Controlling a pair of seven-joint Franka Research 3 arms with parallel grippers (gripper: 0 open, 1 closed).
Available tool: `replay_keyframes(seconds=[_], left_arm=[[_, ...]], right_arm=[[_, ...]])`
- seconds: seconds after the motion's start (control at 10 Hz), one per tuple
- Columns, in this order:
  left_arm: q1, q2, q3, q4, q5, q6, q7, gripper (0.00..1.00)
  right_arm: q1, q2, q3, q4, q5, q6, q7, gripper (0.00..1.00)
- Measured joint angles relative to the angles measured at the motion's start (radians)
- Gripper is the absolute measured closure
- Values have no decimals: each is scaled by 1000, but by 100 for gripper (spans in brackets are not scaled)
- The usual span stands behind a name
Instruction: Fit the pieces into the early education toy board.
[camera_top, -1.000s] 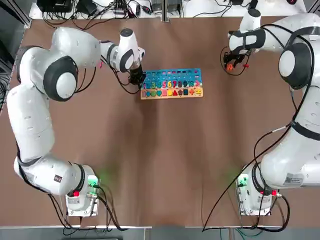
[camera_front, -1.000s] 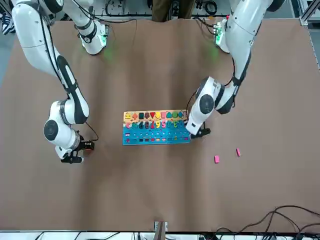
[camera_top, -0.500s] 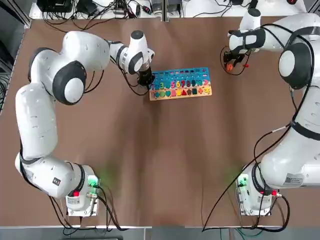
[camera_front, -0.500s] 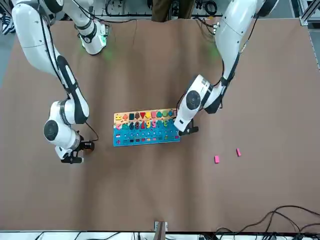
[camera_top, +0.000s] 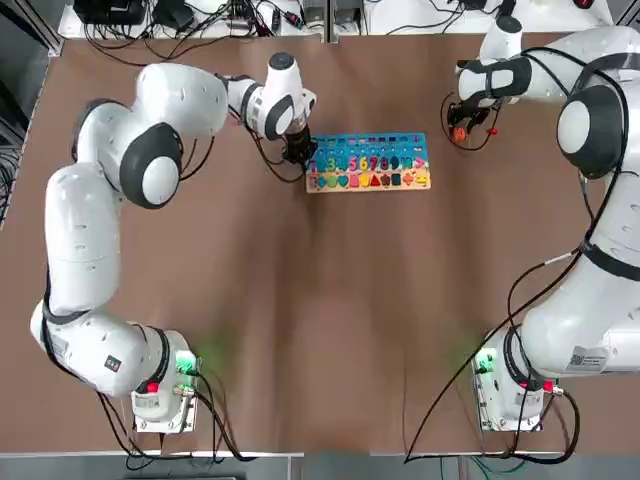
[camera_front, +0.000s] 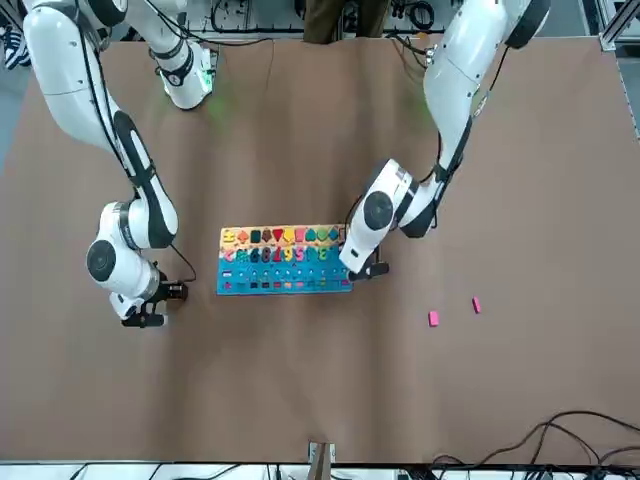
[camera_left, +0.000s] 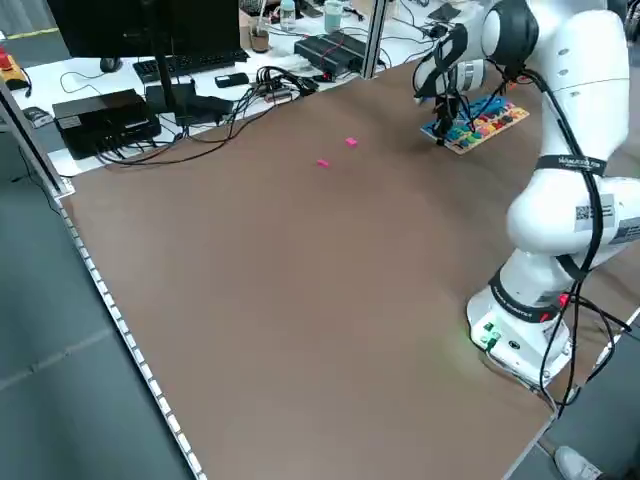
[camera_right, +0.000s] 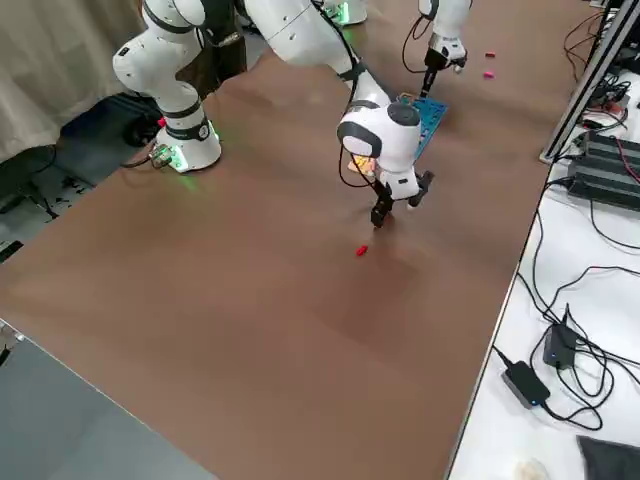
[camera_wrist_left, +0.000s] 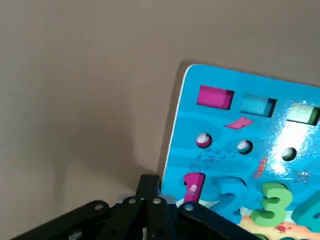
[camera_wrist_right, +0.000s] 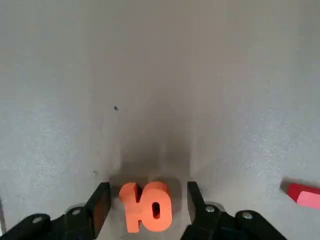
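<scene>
We list: left gripper (camera_top: 299, 152), clenched empty, tips against the flat blue-and-tan puzzle board (camera_top: 368, 162) upper centre, presumably nudging it; right gripper (camera_wrist_right: 145, 207), upper right, parted around the orange foam "10" (camera_wrist_right: 146, 205), ready to grasp.
</scene>
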Motion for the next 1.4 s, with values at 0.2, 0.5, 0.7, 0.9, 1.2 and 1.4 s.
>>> replay_keyframes(seconds=[0.2,0.5,0.7,0.9,1.2,1.4], left_arm=[[-15,14,0,31,1,0,1,99],[-19,14,3,36,1,-40,3,99],[-1,-1,6,52,1,-146,45,99],[60,-69,8,56,2,-258,121,95],[184,-169,10,53,2,-351,211,62],[270,-198,12,53,3,-365,268,53]], right_arm=[[0,0,0,0,0,0,0,30],[0,0,0,0,0,0,-1,30],[0,0,0,0,0,0,-1,32],[0,-1,0,0,0,0,-4,32],[-1,-2,-1,0,0,-4,-33,36],[-1,-2,-1,0,0,-12,-37,38]])
